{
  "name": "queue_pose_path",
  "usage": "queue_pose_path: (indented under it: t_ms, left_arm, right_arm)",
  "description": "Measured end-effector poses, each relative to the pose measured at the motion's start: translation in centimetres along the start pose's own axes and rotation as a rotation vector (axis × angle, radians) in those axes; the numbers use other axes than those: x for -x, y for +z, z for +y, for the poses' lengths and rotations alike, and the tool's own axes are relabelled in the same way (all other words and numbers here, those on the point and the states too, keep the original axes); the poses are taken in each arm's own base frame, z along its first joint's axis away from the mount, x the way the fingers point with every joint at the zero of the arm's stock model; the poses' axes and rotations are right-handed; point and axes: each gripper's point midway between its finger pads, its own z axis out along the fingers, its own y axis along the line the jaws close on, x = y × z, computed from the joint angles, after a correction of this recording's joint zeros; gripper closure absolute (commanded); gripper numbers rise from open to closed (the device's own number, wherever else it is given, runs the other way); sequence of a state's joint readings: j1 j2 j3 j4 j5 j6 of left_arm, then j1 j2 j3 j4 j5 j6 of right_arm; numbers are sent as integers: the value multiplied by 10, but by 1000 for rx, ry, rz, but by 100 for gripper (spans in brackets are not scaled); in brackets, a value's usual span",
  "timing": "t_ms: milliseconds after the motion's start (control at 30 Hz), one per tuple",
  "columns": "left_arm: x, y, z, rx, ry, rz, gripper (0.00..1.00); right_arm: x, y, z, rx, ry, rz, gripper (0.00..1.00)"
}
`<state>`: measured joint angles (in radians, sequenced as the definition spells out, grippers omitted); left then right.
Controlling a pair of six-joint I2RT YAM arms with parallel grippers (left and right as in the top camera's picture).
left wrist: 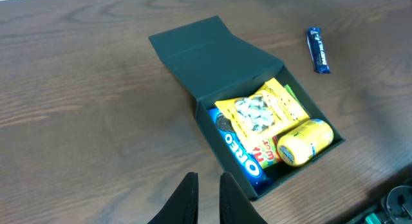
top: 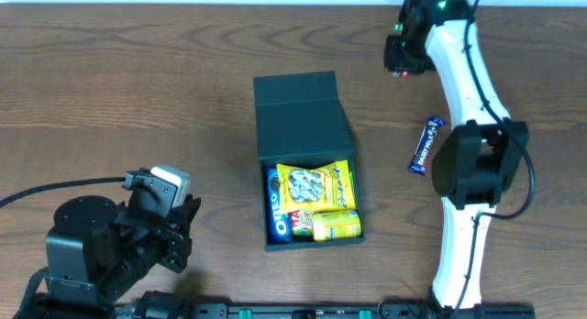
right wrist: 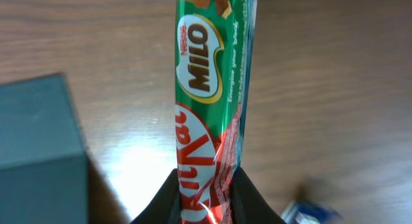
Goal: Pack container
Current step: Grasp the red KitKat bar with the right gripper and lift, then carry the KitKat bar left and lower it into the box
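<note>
**Holding a chocolate bar, well away from a crowded box**

Nearest you, your left gripper (left wrist: 207,179) sits off the box's near left side, its fingers almost together with nothing between them. Just past it the container (top: 298,104) stands open on the table (top: 119,90), its lid flap folded back on the far side. Inside, an Oreo packet (top: 275,204) lies along the left wall, a yellow packet (top: 312,186) in the middle and a yellow tube (top: 336,225) at the near right corner. Little bare floor shows.

Further right, a blue bar (top: 426,145) lies on the table just beside the elbow of your right arm (top: 477,163). Farthest off, your right gripper (right wrist: 206,185) is clamped on the lower end of a chocolate bar (right wrist: 206,76), with a green Milo wrapper above and red KitKat print below. You cannot tell whether that is one bar or two.

Watch four things:
- The grip is near one end, so the long bar may swing or slip on a quick move.
- Coming in from the far side, the bar may catch the lid flap.
- With the box this full, the bar may ride high and keep the lid from shutting.
- A low elbow could sweep the blue bar away.
</note>
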<state>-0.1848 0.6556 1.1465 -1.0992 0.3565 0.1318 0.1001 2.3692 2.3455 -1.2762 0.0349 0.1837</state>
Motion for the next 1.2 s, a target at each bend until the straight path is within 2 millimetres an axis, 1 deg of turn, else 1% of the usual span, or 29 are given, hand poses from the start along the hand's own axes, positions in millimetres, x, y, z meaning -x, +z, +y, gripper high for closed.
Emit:
queue_pose_path:
  t_ms: [100, 133, 200, 333, 400, 433, 467, 500, 533, 567, 600, 667, 700, 733, 767, 833, 867, 900, 1000, 1100, 1167, 1200]
  left_arm:
    - [0, 0, 0, 0, 0, 1, 88]
    - [0, 0, 0, 0, 0, 0, 88]
    - [0, 0, 0, -1, 0, 0, 89]
    - [-5, 0, -1, -5, -6, 19, 91]
    - [-7, 0, -1, -6, -9, 28, 91]
    - [-7, 0, -1, -7, -9, 29, 91]
    - [-7, 0, -2, -10, -10, 30, 91]
    - [-8, 0, -3, -15, -10, 31, 91]
    - [-8, 0, -3, -18, -10, 31, 91]
    - [-8, 0, -5, -26, -11, 31, 91]
    - [-8, 0, -6, -36, -10, 31, 92]
    - [-8, 0, -9, -51, -11, 31, 92]
    - [-8, 0, -10, -59, -13, 33, 92]
    - [-9, 0, -11, -65, -14, 37, 92]
    - [-10, 0, -11, -66, -15, 39, 92]
    - [-10, 0, -12, -70, -16, 41, 92]
    - [-10, 0, -12, -71, -16, 41, 92]
    - [-10, 0, -13, -73, -16, 41, 92]
    - [-11, 0, -13, -78, -17, 43, 92]
    - [-12, 0, -14, -83, -19, 48, 92]
    - [-13, 0, -15, -86, -20, 52, 92]
    - [-13, 0, -15, -86, -20, 53, 92]
  right_arm:
    - [-1, -38, 2, -29, -69, -6, 98]
    - [-1, -48, 4, -39, -87, -13, 98]
    - [3, -68, 16, -29, -121, -56, 98]
    - [-2, -103, 36, 14, -173, -106, 99]
    - [-2, -131, 40, 36, -180, -160, 99]
    - [-3, -148, 40, 48, -181, -190, 99]
    - [-6, -169, 39, 62, -179, -228, 98]
    - [-11, -189, 38, 74, -178, -264, 98]
    - [-19, -215, 35, 88, -176, -309, 98]
    - [-25, -233, 32, 96, -174, -342, 97]
    - [-35, -255, 29, 108, -172, -386, 97]
    - [-58, -285, 24, 131, -171, -443, 95]
    - [-67, -292, 23, 143, -173, -459, 95]
    - [-78, -296, 24, 156, -178, -468, 95]
    - [-93, -295, 26, 168, -190, -457, 94]
    - [-122, -280, 33, 186, -215, -393, 95]
    - [-139, -265, 39, 199, -226, -337, 96]
    - [-151, -251, 47, 210, -233, -286, 97]
    - [-186, -204, 80, 250, -262, -137, 97]
    - [-213, -173, 109, 282, -283, -54, 97]
    - [-227, -154, 131, 309, -290, -42, 98]
    - [-240, -144, 143, 321, -298, -23, 98]
